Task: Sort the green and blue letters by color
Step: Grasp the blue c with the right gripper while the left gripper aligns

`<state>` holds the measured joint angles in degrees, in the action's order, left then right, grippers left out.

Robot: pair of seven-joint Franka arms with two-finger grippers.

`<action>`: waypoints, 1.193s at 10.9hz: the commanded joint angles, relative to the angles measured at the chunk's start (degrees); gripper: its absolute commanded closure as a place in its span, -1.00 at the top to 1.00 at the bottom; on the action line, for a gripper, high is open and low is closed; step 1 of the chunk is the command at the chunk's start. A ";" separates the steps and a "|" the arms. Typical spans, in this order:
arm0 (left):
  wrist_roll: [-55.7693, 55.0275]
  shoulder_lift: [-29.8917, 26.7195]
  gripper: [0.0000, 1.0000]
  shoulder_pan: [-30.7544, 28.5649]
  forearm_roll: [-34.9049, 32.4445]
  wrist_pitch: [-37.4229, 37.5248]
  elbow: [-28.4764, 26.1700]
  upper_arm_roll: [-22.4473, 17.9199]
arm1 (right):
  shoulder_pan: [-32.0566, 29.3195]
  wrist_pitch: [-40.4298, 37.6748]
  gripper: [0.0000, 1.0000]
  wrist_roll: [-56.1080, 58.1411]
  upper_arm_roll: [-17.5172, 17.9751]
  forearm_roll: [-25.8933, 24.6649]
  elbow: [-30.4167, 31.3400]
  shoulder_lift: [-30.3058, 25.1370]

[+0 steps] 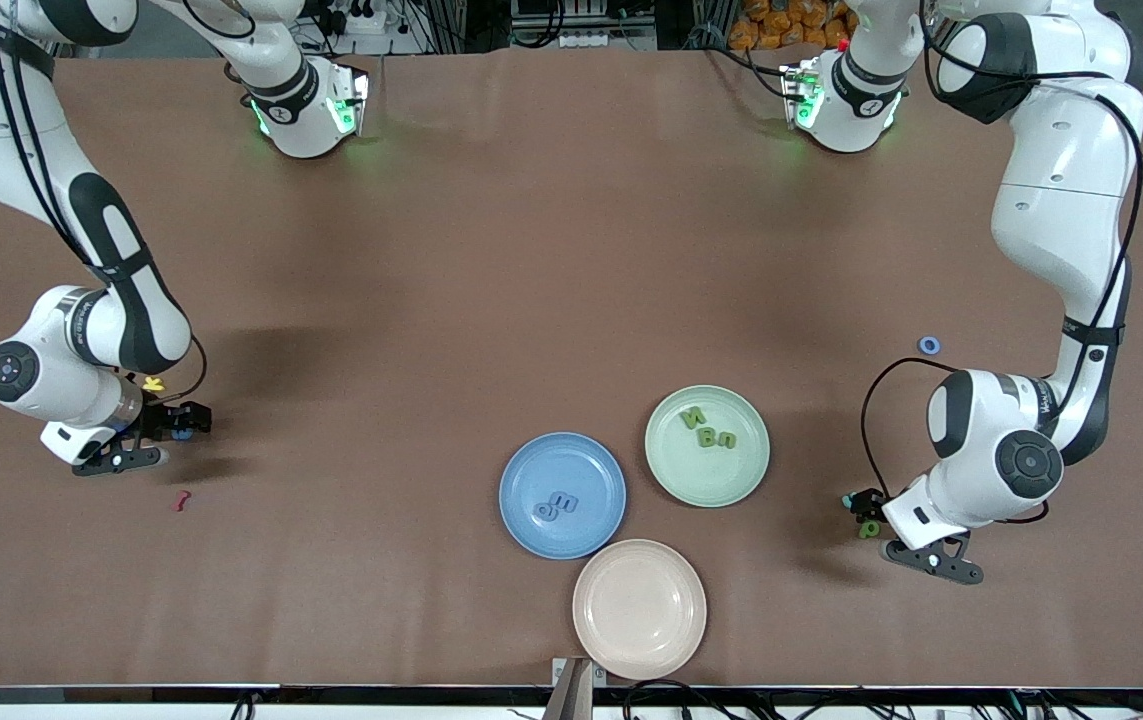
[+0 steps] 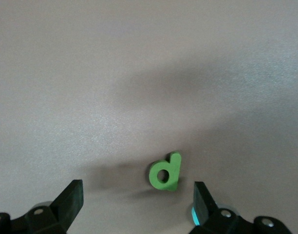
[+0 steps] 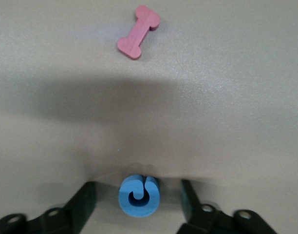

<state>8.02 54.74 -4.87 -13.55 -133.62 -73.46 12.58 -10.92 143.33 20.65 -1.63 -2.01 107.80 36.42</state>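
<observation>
A brown matte table (image 1: 531,250) is seen in the front view, with cables and shelving along its robot-side edge. Three round plates are grouped at the camera-side edge. The pale blue plate (image 1: 521,520) is taken as landmark; two blue foam letters (image 1: 557,505) lie on it. Just beside it, toward the left arm's end and farther from the camera, sits a pale green plate (image 1: 743,475) holding three green foam letters (image 1: 709,430). A beige plate (image 1: 639,608) sits touching it, nearer the camera. A blue foam ring letter (image 1: 928,345) lies well apart toward the left arm's end. Toward the right arm's end, well apart from the blue plate, a small red foam piece (image 1: 181,499) lies on the table and a yellow foam letter (image 1: 153,384) shows beside the right arm's wrist. The right gripper (image 1: 181,425) is held low there; the left gripper (image 1: 863,515) is held low at the other end, beside a green foam letter d (image 1: 869,530).

In the left wrist view, the green letter d (image 2: 166,171) lies flat on the table between wide-open fingers (image 2: 71,200), touched by neither.

In the right wrist view, a blue curled foam letter (image 3: 139,196) sits between the fingers (image 3: 85,200), which stand just off it on both sides, parted. The pink-red bone-shaped piece (image 3: 139,32) lies apart from it.
</observation>
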 commanded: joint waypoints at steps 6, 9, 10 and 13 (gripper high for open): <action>0.86 1.95 1.00 -1.20 -1.39 -1.91 1.65 0.78 | -0.33 -4.09 -1.00 -0.35 2.50 0.96 -0.74 -1.17; 0.33 2.38 1.00 -0.93 -1.39 -2.70 1.65 0.69 | 1.94 -10.15 -1.00 -0.88 3.39 9.81 -6.18 -1.00; 0.33 2.39 1.00 -0.85 -1.31 -2.87 1.65 0.69 | 3.26 -11.30 -1.00 -1.84 3.31 12.27 -7.85 -0.65; 0.07 2.47 1.00 -0.49 -1.31 -2.96 1.65 0.69 | 7.83 -11.31 -1.00 -10.69 3.30 13.44 -10.06 -0.38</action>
<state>8.02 56.08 -5.40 -13.55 -136.23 -73.42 12.81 -5.91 133.03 16.31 1.73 10.32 99.86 35.53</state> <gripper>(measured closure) 0.000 0.656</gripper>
